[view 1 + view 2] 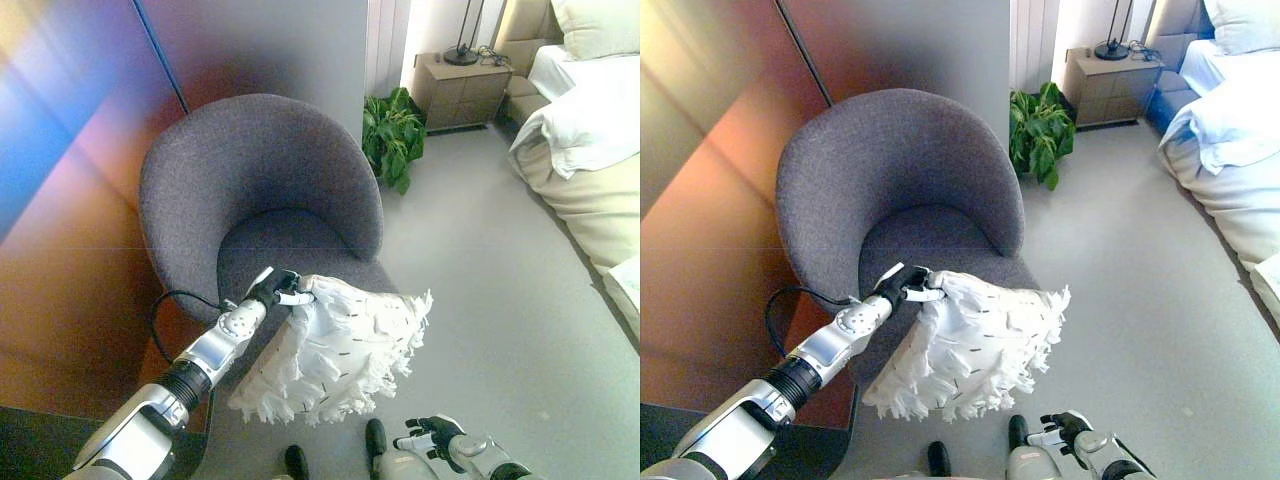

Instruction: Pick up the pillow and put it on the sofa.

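The pillow (335, 350), white and shaggy with thin dark flecks, hangs in the air from my left hand (275, 291), its lower fringe dangling over the front edge of the grey sofa chair (255, 190). My fingers are curled round its top corner at about ten o'clock on the pillow, pinching the fabric; the fingertips themselves are partly buried in the tufts, so I cannot make out each one. The pillow covers the chair's front rim and part of the seat behind it, and hides the floor (490, 290) directly beneath.

My right hand (1065, 430) shows low at five o'clock from the pillow, well apart from it, fingers loosely spread and holding nothing; its wrist is cut off by the lower edge.

At one o'clock from the chair stands a green plant (392, 135), its pot hidden. Farther toward one o'clock is a bedside cabinet (462, 92) with a lamp base (461, 55) on it, the lamp's top cut off. A bed (580, 120) with white covers runs off the right edge at two o'clock. No writing is readable anywhere.
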